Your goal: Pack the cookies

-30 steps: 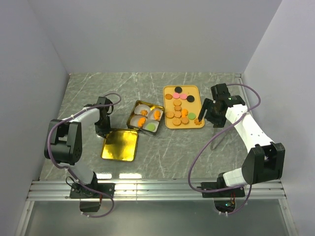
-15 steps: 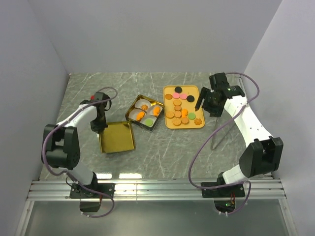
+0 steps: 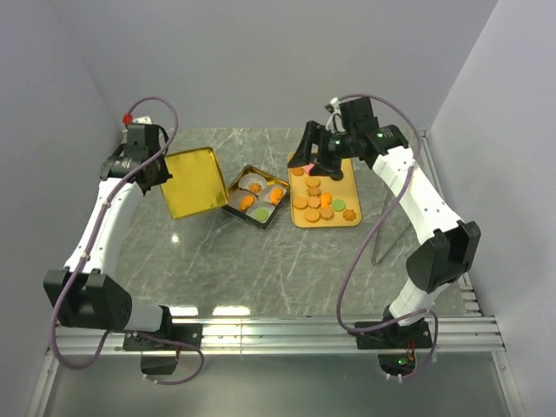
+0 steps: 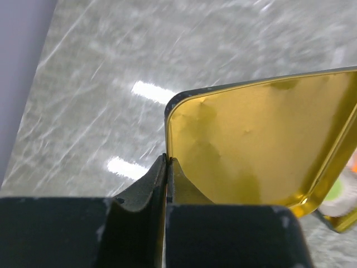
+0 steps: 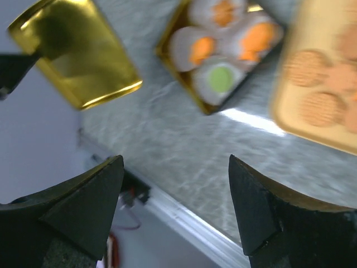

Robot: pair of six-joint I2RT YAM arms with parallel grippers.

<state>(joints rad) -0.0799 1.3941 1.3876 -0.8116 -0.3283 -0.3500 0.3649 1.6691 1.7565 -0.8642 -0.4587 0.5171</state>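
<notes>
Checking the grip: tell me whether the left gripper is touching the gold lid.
Touching. The left wrist view shows the left gripper shut on the gold lid at its rim, pressed against both faces with no gap.

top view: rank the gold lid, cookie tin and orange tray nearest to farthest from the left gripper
1. gold lid: held in the left gripper, far left
2. cookie tin: centre, just right of the lid
3. orange tray: right of the tin

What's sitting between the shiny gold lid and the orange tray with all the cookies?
The open gold tin, with white paper cups holding a few cookies. The top view shows it between the lid and the tray.
</notes>
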